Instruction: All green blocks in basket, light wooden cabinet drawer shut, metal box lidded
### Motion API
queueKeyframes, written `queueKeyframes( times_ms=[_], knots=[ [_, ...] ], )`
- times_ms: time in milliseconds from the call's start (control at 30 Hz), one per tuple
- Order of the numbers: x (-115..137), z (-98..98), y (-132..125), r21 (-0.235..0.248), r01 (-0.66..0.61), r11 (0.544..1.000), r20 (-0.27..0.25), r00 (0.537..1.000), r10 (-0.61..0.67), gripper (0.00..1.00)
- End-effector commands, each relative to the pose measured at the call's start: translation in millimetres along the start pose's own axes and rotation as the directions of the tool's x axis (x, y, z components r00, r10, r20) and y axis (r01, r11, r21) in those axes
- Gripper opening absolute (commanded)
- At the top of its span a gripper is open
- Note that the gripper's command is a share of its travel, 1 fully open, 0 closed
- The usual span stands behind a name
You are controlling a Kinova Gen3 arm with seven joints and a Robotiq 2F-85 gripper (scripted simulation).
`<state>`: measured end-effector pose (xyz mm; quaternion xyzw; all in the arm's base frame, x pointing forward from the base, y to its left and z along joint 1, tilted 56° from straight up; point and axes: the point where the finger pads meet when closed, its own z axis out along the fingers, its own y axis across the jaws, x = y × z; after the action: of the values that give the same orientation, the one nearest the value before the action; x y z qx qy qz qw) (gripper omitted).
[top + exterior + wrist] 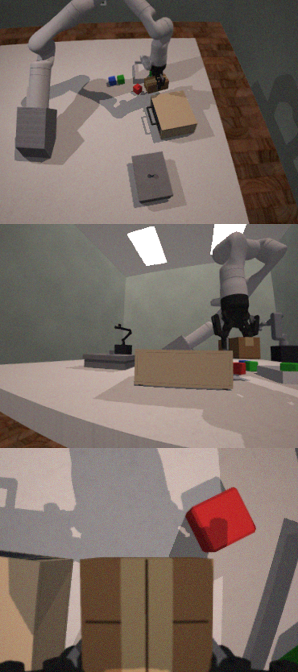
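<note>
Gripper state: my black two-finger gripper (160, 80) (238, 341) (147, 654) points down and is closed on a brown cardboard box with a paler tape strip (151, 85) (246, 348) (100, 593), one finger on either side. I have the box raised above the white table top (97, 161) (52, 385) (35, 478).

Positions, from the top view: the light grey basket (134, 74) (274, 374) (272, 593) lies just beyond the box, on its far side. At least one green block (151, 73) (289, 367) (291, 660) is at the basket, partly hidden from above; I cannot tell how it sits. A second green block (121, 79) (252, 366) is outside, left of the basket, with a blue block (112, 80) just beside it on the left. A red block (137, 89) (239, 368) (222, 520) lies near the box, to its left.

The light wooden cabinet (174, 110) (183, 369) (17, 623) stands nearer, its black handle (151, 115) facing left; I cannot tell if the drawer is fully shut. Nearer still is the grey metal box (151, 185) (109, 362), lid on; exact seating not readable.
</note>
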<state>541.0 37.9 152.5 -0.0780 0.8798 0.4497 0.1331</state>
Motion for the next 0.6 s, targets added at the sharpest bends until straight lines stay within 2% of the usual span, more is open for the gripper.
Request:
queueKeyframes(
  times_ms=[0,567],
  knots=[
    [-1,5.0,0,0.001,0.000,1.000,0.002,1.000,0.000,0.67],
    [-1,34.6,-1,0.001,0.000,1.000,0.002,1.000,0.000,0.67]
  ],
)
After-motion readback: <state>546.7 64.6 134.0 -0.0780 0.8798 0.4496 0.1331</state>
